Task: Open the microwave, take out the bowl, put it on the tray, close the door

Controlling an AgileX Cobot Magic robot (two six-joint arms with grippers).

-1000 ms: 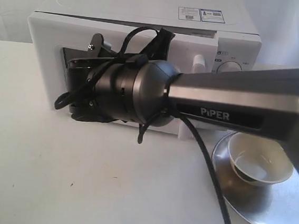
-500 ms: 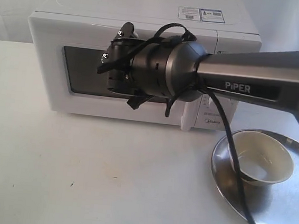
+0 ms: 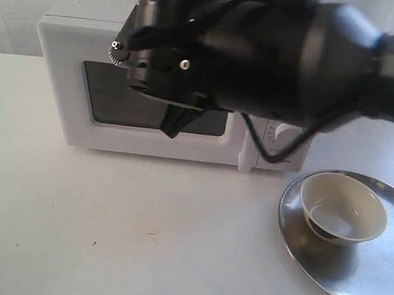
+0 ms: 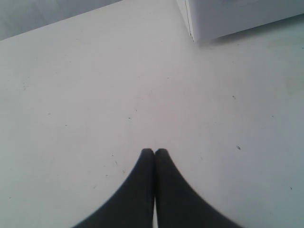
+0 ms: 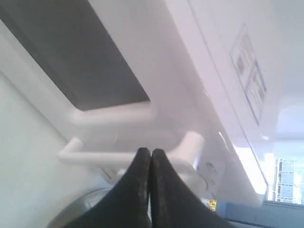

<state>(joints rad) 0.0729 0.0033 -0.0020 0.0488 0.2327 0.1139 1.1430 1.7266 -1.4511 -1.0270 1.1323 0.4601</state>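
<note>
Right tool [image 5: 150, 152] pinched together by shut door [image 3: 57, 92], left tool [image 4: 154, 151] together above table [image 4: 71, 95], bowl [image 3: 342, 216] on tray [image 3: 351, 284]

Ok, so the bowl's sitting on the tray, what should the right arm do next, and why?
Probably just draw the right gripper back from the microwave to a resting pose. The door looks shut flush, the bowl sits on the tray, and both it and the left gripper are shut on nothing, so nothing seems left to do.
</note>
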